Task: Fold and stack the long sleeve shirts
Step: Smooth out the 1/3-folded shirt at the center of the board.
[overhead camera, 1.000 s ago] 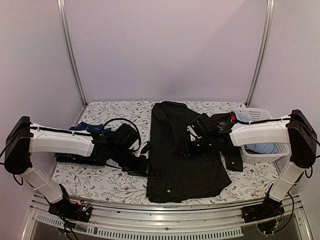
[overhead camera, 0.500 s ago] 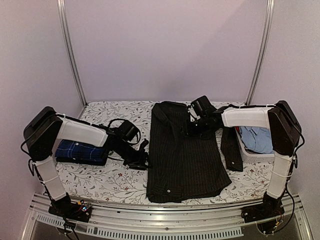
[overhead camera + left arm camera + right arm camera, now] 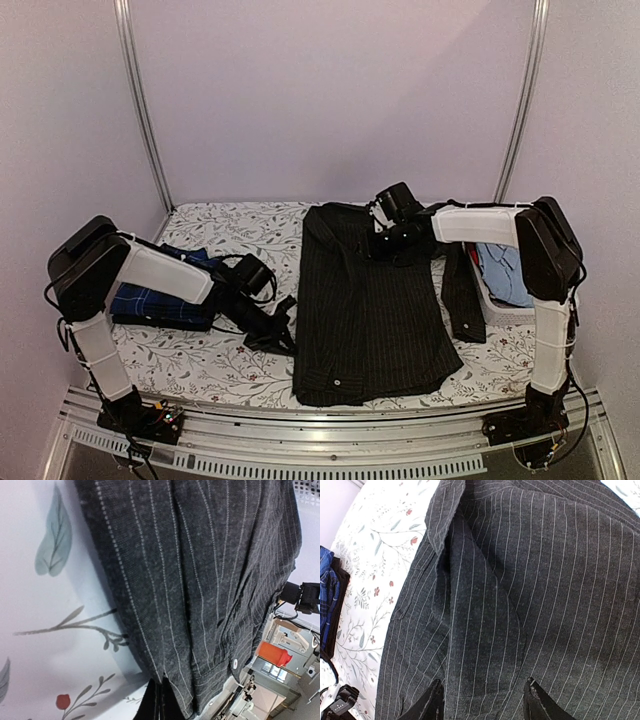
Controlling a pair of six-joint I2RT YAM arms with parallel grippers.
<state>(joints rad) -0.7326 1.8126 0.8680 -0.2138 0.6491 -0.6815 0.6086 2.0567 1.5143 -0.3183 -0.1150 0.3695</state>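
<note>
Left gripper (image 3: pixel 156 702) is pinched shut right at the left edge of the black pinstripe shirt (image 3: pixel 365 310) (can't tell if it's caught any cloth). The right gripper (image 3: pixel 484 700) hovers over the collar end, jaws apart. Two shirts: the pinstripe one is spread flat mid-table (image 3: pixel 230 360), the navy check shirt (image 3: pixel 160 300) folded at left. One white basket (image 3: pixel 505 300) — light blue cloth (image 3: pixel 505 270) inside.

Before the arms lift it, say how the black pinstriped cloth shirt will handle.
The black pinstriped cloth shirt lies flat with soft folds, so it will probably drape limply from any pinch. Its loose sleeve trails to the side and would likely dangle. Pushed across the floral tablecloth, it may bunch rather than slide.
</note>
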